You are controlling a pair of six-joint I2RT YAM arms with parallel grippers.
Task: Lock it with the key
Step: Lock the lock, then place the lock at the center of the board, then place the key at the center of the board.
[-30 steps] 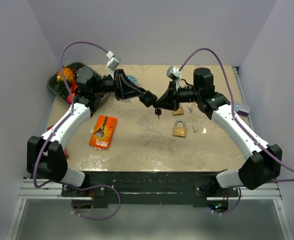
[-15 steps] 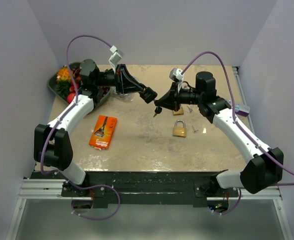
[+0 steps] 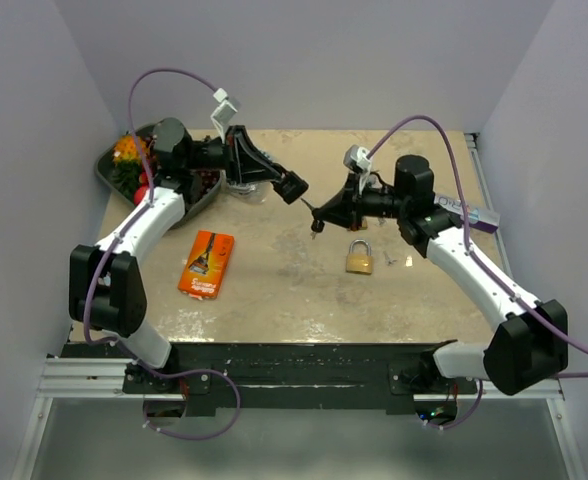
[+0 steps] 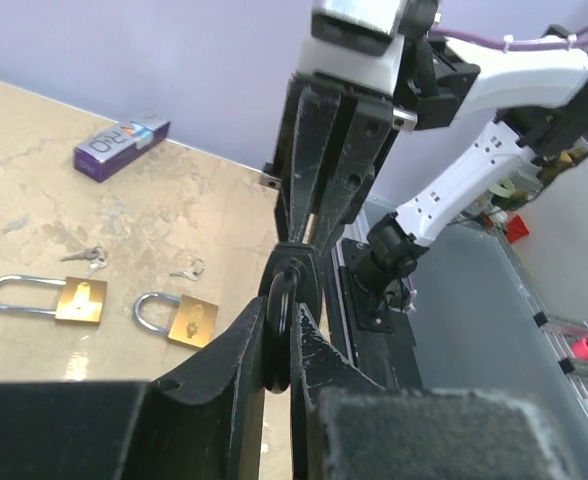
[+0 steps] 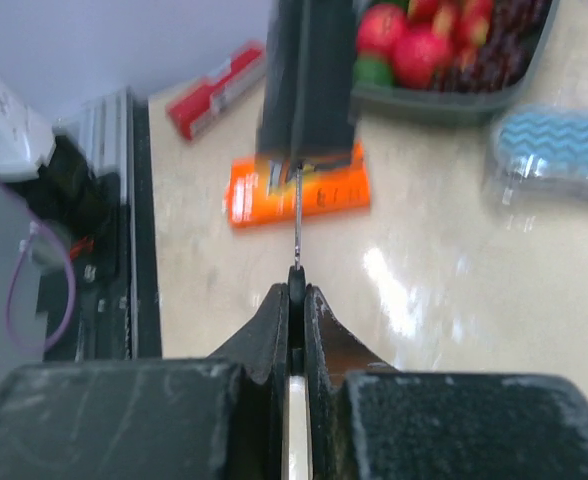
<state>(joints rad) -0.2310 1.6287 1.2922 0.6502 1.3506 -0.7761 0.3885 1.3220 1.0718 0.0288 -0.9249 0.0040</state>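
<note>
A beige, marbled table (image 3: 274, 290) carried scattered items. A dark tray of fruit (image 5: 444, 100) sat at its far left corner, with a blue patterned packet (image 5: 554, 150) just beside it. An orange packet (image 3: 206, 264) lay nearer, on the left. Near the middle lay a brass padlock (image 3: 359, 257), a second padlock (image 4: 44, 298) beside it, and small loose keys (image 4: 187, 270) close by. A purple box (image 4: 121, 145) rested at the right edge.

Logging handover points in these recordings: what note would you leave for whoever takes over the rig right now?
Right gripper: shut on the key, held in the air.
Left gripper: pinched on a dark ring, apparently the key's other end.
Long-shackled padlock and short-shackled padlock lie on the table, neither gripped.
Done: key off the table. Left: put it in a padlock, turn.
</note>
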